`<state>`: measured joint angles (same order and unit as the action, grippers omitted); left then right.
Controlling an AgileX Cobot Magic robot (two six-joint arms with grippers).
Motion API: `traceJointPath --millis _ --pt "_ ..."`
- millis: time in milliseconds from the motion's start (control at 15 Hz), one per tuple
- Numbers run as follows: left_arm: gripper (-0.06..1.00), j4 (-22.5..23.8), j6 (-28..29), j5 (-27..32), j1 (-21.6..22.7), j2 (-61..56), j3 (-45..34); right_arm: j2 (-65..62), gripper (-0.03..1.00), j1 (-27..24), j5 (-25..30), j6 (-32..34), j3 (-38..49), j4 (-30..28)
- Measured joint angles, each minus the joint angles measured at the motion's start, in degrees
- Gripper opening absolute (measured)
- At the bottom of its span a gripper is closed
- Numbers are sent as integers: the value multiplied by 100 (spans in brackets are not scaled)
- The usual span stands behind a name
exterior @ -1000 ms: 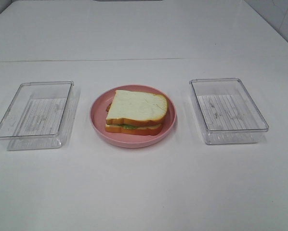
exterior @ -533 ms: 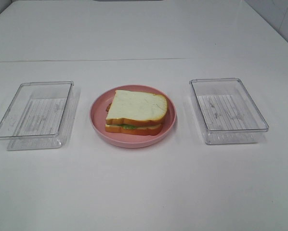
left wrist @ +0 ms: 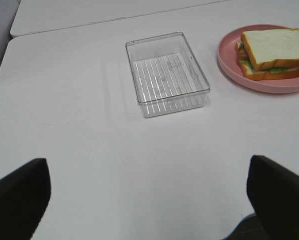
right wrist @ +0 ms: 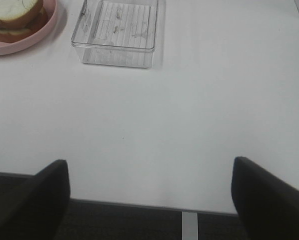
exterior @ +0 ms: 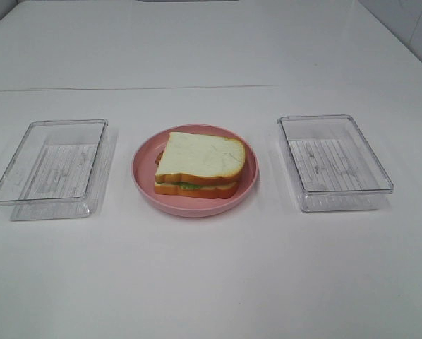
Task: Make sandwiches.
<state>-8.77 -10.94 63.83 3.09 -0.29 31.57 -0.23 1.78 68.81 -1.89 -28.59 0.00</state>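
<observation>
A white counter (exterior: 211, 282) fills the high camera's view, with three things set in a row across its middle. At the centre sits a round pink plate (exterior: 143, 180), and on it rests the sandwich (exterior: 200, 164): two slices of white bread with tan crust, stacked flat, with a strip of green lettuce and a reddish-brown layer showing along the edge that faces the camera. The sandwich lies wholly inside the plate's rim and nothing is touching it. At nine o'clock from the plate, near but apart from it, stands a clear plastic tray (exterior: 50, 169), rectangular, with a ribbed floor and nothing inside. At three o'clock from the plate, also near but apart, stands a second clear tray (exterior: 334, 162) of the same kind, likewise with nothing in it. Neither arm shows in the high view. The left wrist camera looks across the counter at the left tray and the plate with the sandwich beyond it; the left claw (left wrist: 149, 200) appears only as two dark fingers at the edges of the picture, spread wide apart and holding nothing. The right wrist camera shows the right tray, part of the plate and the counter's near edge; the right claw (right wrist: 149, 200) is also spread wide, its dark fingers well apart, holding nothing, well away from the tray.
</observation>
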Motion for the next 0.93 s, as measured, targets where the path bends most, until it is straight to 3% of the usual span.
traceJointPath --millis 533,933 --pt "99 0 0 0 0 0 0 0 85 0 -773 0 97 74" --pt "99 0 0 0 0 0 0 0 85 0 -739 0 132 86"
